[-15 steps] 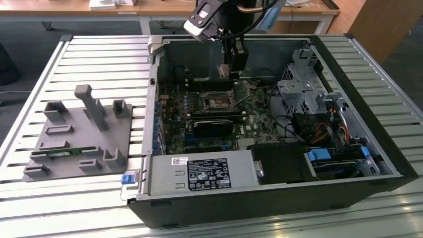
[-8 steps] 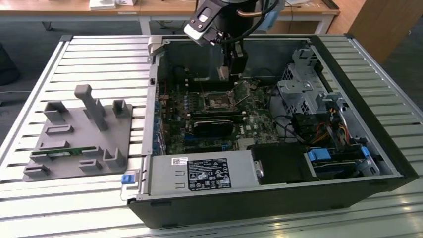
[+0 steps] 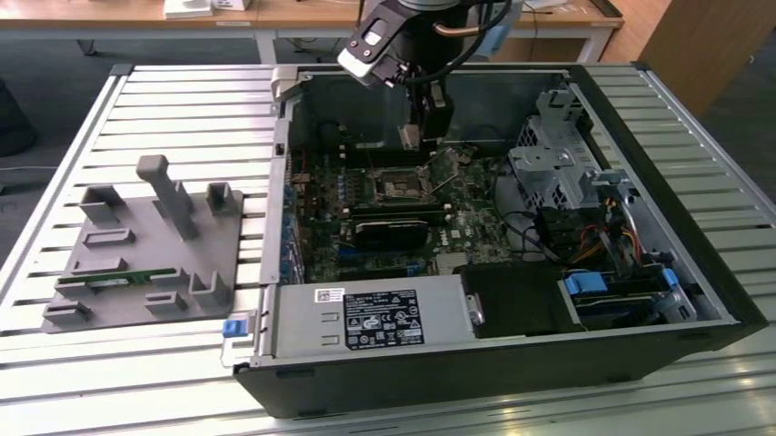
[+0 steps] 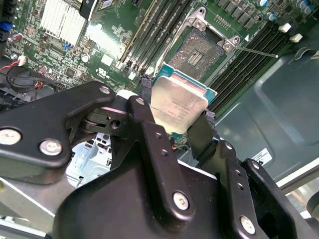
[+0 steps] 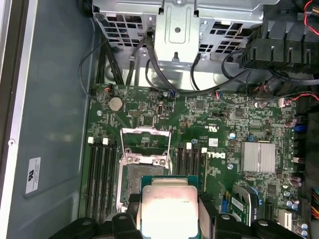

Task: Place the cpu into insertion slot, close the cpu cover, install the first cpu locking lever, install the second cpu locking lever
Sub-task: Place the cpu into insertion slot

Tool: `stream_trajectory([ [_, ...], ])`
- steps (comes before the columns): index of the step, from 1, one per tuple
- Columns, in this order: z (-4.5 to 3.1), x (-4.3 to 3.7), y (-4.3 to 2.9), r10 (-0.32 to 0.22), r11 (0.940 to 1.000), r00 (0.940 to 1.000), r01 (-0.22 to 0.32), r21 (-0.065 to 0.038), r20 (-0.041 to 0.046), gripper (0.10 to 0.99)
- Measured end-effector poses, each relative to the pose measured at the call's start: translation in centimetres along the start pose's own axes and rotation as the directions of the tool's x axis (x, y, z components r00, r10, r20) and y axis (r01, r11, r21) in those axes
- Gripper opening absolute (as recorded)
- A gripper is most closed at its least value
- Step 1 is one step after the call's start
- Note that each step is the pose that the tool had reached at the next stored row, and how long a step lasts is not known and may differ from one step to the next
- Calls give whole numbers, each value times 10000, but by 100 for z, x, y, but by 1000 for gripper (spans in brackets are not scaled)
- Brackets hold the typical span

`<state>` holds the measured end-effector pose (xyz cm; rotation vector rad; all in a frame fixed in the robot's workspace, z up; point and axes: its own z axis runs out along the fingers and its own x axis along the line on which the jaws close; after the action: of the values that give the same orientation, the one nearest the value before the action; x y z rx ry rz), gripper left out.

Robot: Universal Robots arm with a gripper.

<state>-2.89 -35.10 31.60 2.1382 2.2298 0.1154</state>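
End effector (image 3: pixel 413 138) — over insertion slot (image 3: pixel 398 185) (inside case (image 3: pixel 510 374)).

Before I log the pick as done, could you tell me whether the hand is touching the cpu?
Touching: in the second wrist view the fingers of the hand press against two opposite edges of the cpu.

cpu (image 4: pixel 178 105): silvery, gripped, clear of insertion slot (image 5: pixel 140 175) | cpu cover (image 5: pixel 145 159): open

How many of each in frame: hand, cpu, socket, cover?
hand: 1
cpu: 1, gripped by the hand
insertion slot: 1, empty
cpu cover: 1, open
Total: 4
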Motion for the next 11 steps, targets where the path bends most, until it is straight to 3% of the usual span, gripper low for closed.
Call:
stream_trajectory([
  [11, 64, 0, -6, 0, 10000, 10000, 0, 0, -1, 541],
])
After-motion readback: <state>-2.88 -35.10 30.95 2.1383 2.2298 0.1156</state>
